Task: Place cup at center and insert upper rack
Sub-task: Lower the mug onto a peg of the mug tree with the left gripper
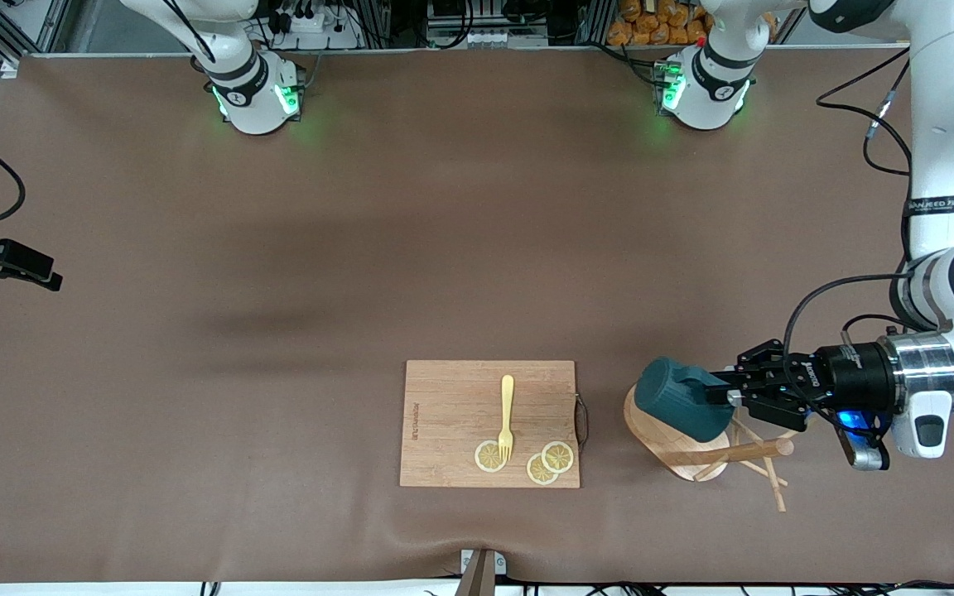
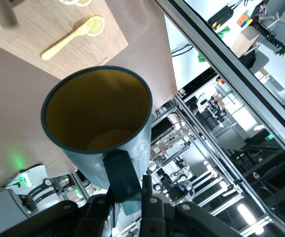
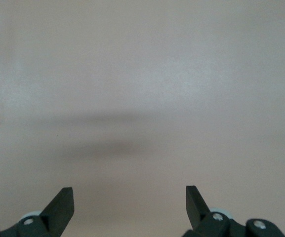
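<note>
Wide brown table (image 1: 278, 331), mostly bare. Near its front-camera edge, a bamboo cutting board (image 1: 452, 414) lying flat, carrying a yellow fork (image 1: 507, 418) and three lemon slices (image 1: 549, 462) — props, by the look of it, not part of this job. Just beside the board, toward the left arm's end, the mug tree (image 1: 692, 451), standing upright, oval base flat on the table, post and pegs rising above it. Directly above that base, the left gripper (image 1: 724, 391), clamped on the handle of the teal cup (image 1: 680, 397), turned sideways with its mouth facing toward the wrist. Handle grip probably chosen to leave the body free for setting down at centre. Inside the cup: tan glaze, nothing else. Right gripper (image 3: 130, 200) waiting over bare table, fingers wide apart, holding nothing.
</note>
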`<state>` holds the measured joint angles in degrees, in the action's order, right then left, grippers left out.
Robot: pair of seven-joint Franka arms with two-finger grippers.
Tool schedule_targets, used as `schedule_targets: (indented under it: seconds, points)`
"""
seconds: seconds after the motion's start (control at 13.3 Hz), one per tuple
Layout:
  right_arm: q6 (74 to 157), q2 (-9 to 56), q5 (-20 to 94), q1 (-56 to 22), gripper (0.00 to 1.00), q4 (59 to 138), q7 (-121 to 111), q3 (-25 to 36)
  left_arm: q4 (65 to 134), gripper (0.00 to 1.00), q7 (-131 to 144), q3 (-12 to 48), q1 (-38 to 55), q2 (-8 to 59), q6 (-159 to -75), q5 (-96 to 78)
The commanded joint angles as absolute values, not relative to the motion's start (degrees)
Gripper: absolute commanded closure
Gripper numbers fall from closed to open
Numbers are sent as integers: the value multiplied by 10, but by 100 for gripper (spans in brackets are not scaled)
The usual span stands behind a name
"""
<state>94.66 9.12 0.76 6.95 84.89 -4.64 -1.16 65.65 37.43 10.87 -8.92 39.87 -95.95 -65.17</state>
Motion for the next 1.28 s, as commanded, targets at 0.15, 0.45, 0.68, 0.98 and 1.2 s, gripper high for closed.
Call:
schedule_targets:
  seconds: [0.15, 0.45, 0.68, 0.98, 1.2]
  points:
    - [944, 91, 13, 81, 0, 843, -47, -20, 657, 100, 319, 99, -118, 425, -896, -699]
    - [944, 91, 13, 81, 0, 843, -47, -20, 657, 100, 280, 99, -130, 452, -883, -724]
    - [944, 91, 13, 81, 0, 843, -47, -20, 657, 100, 258, 99, -140, 468, -868, -724]
    - [945, 91, 14, 81, 0, 843, -47, -20, 657, 100, 248, 99, -148, 472, -867, -722]
    - [944, 91, 15, 80, 0, 842, -47, -20, 657, 100, 246, 98, -154, 474, -867, -722]
